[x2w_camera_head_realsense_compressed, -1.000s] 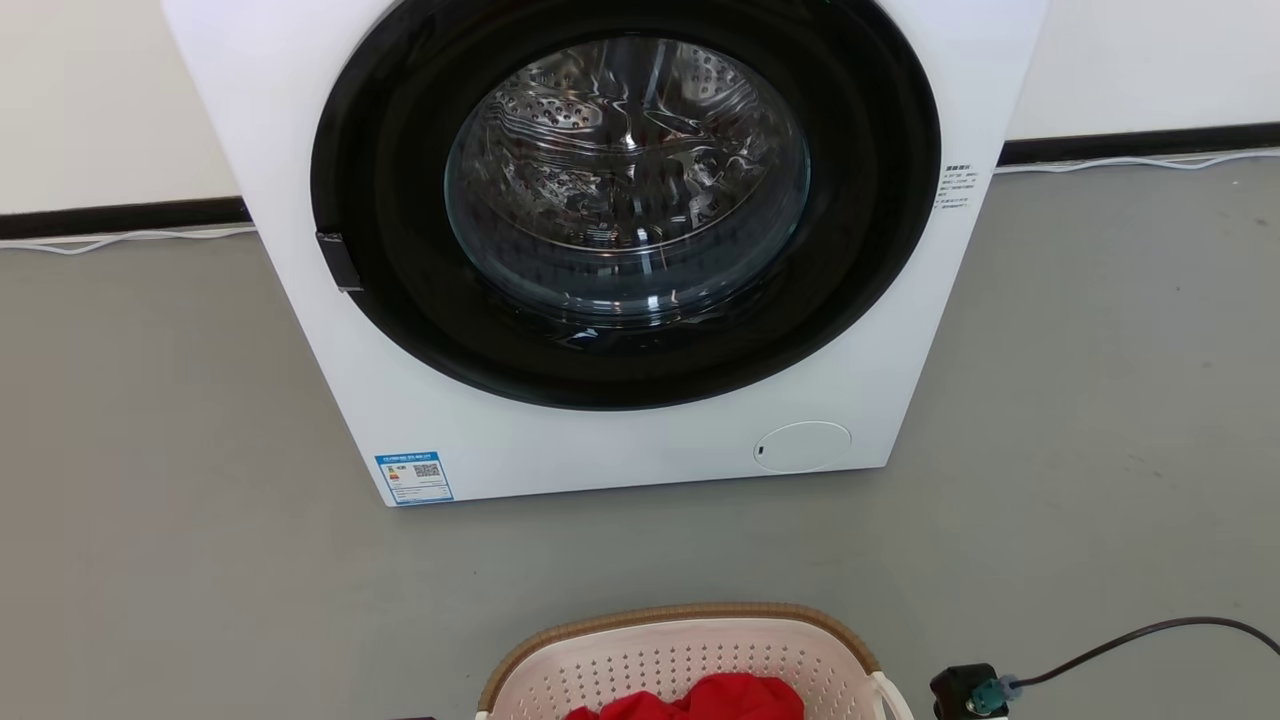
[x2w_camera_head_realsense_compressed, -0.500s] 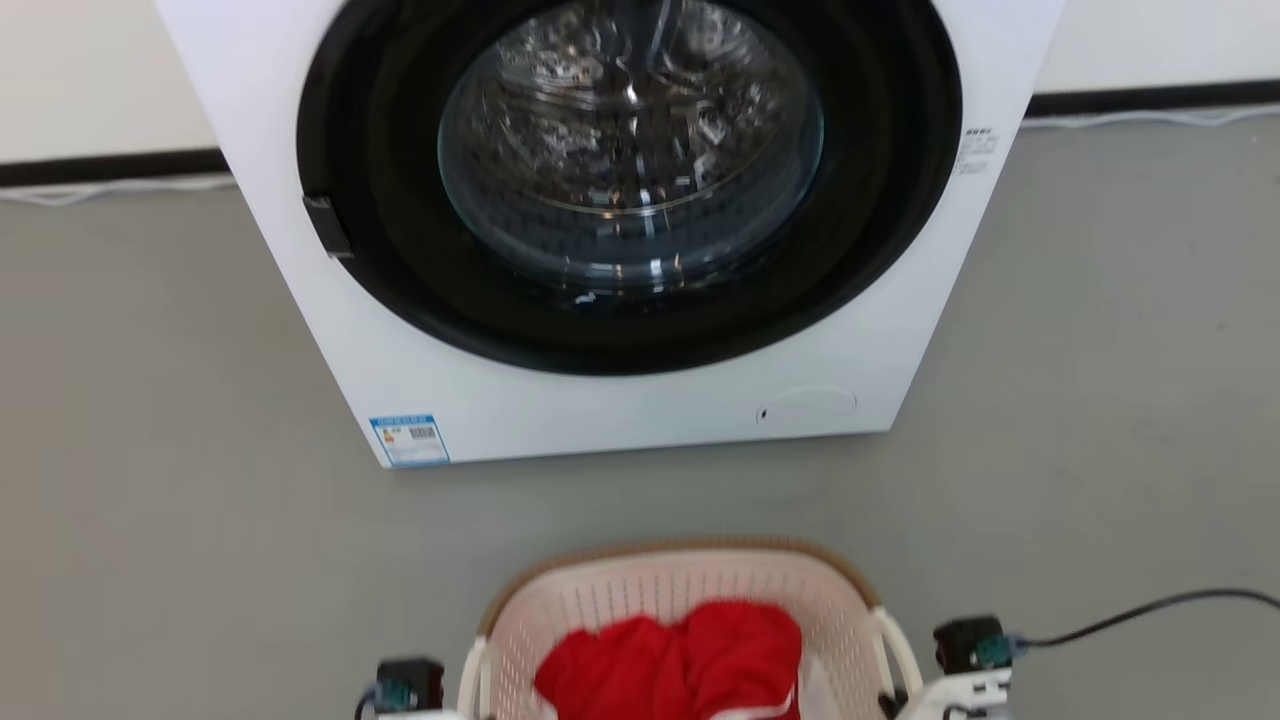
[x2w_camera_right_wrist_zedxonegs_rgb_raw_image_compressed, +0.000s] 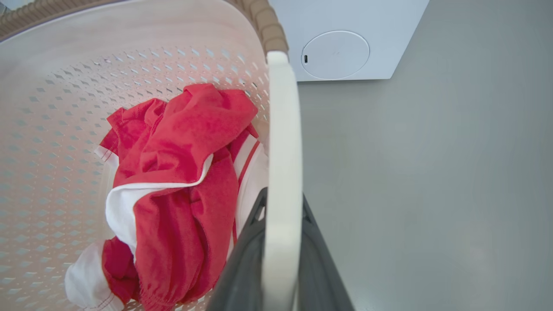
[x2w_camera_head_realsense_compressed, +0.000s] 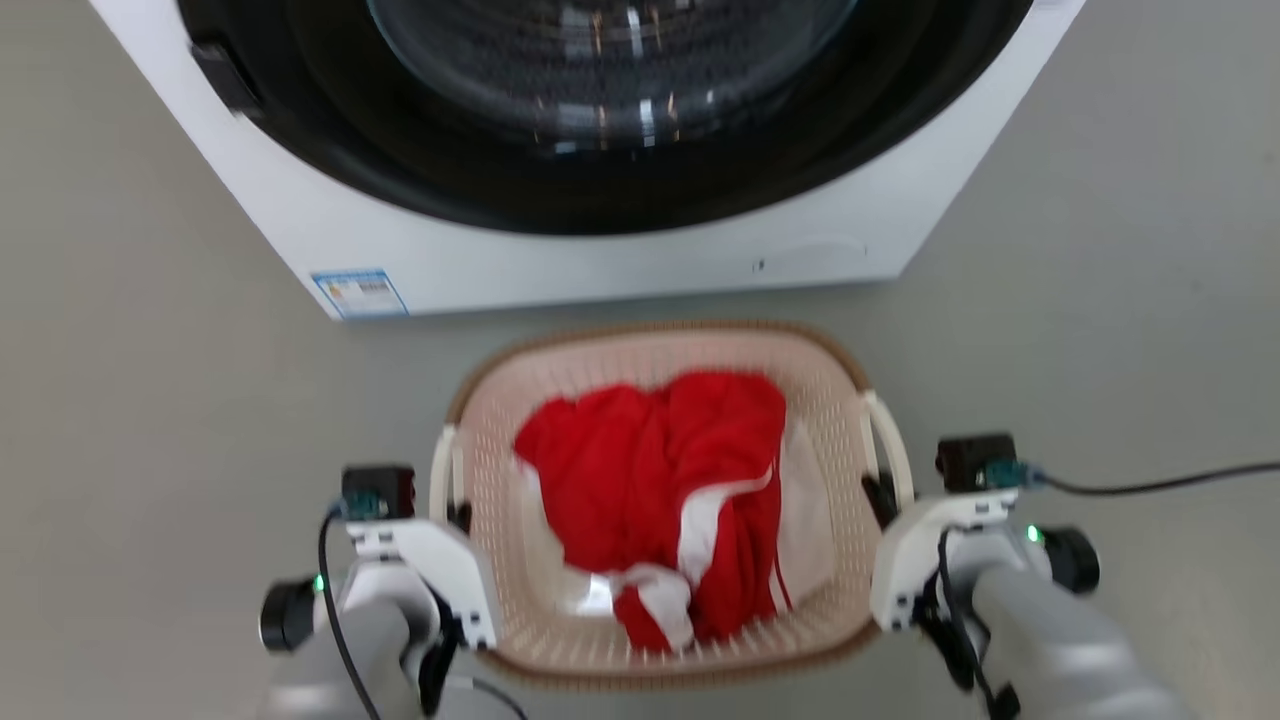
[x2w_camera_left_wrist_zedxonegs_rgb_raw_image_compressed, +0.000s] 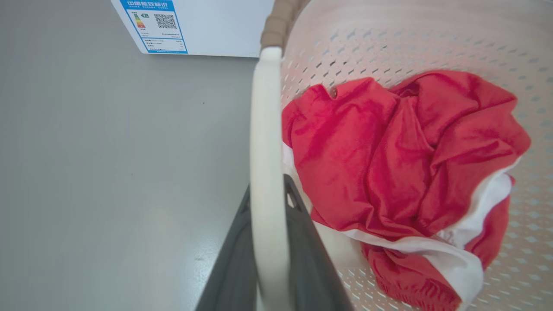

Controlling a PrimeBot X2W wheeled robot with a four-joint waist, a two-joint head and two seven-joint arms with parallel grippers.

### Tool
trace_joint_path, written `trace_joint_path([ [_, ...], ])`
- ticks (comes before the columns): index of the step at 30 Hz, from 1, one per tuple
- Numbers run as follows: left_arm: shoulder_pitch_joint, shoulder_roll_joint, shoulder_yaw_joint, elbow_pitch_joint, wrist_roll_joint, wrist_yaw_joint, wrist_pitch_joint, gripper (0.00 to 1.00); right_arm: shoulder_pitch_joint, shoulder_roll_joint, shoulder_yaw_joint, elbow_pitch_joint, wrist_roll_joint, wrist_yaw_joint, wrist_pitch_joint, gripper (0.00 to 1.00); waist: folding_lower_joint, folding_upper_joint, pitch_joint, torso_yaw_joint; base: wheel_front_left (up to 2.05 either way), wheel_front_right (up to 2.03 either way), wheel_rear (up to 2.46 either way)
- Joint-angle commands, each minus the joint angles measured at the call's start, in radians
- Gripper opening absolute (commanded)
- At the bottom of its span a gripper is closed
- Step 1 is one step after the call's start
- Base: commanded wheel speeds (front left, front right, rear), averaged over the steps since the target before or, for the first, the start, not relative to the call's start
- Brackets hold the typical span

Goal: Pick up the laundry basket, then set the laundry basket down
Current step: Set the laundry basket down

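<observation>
1. Left pincer (x2w_camera_head_realsense_compressed: 460, 515) is drawn narrow, clamped on the left white handle (x2w_camera_left_wrist_zedxonegs_rgb_raw_image_compressed: 265, 129) of the laundry basket (x2w_camera_head_realsense_compressed: 650, 332), with a dark finger (x2w_camera_left_wrist_zedxonegs_rgb_raw_image_compressed: 233, 259) on each side of the band.
2. Right pincer (x2w_camera_head_realsense_compressed: 880, 495) grips the right white handle (x2w_camera_right_wrist_zedxonegs_rgb_raw_image_compressed: 283, 129) the same way, its jaws narrow and the band pinched between them.
3. The laundry basket sits between the two pincers, in front of the washing machine (x2w_camera_head_realsense_compressed: 600, 265). Its far brown rim is near the machine's bottom front edge, with a strip of grey floor (x2w_camera_head_realsense_compressed: 150, 400) between them.
4. A red and white garment (x2w_camera_head_realsense_compressed: 650, 470) lies crumpled inside, below the rim.
5. Whether the basket's base touches the floor cannot be told.
6. Open floor spreads to both sides of the basket. A dark cable (x2w_camera_head_realsense_compressed: 1150, 487) runs off to the right from the right wrist.
</observation>
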Motion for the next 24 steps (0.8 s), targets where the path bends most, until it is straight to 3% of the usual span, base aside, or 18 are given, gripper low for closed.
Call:
trace_joint_path([
  [1, -0.058, 0.02, 0.021, -0.01, 0.019, 0.009, -0.011, 0.0, -0.036, 0.014, 0.011, -0.015, -0.009, 0.009, -0.033, 0.0, 0.0, 0.0, 0.103, -0.014, 0.0, 0.0, 0.0],
  [14, -0.245, 0.06, 0.077, -0.098, 0.105, 0.05, -0.014, 0.0, -0.233, 0.013, -0.03, 0.01, -0.081, 0.009, -0.08, 0.0, 0.0, 0.0, 0.373, -0.005, 0.0, 0.0, 0.0],
  [24, -0.347, 0.068, 0.147, -0.149, 0.184, 0.064, -0.015, 0.0, -0.322, -0.043, -0.153, -0.068, -0.201, 0.009, -0.081, 0.0, 0.0, 0.0, 0.545, 0.015, 0.0, 0.0, 0.0],
])
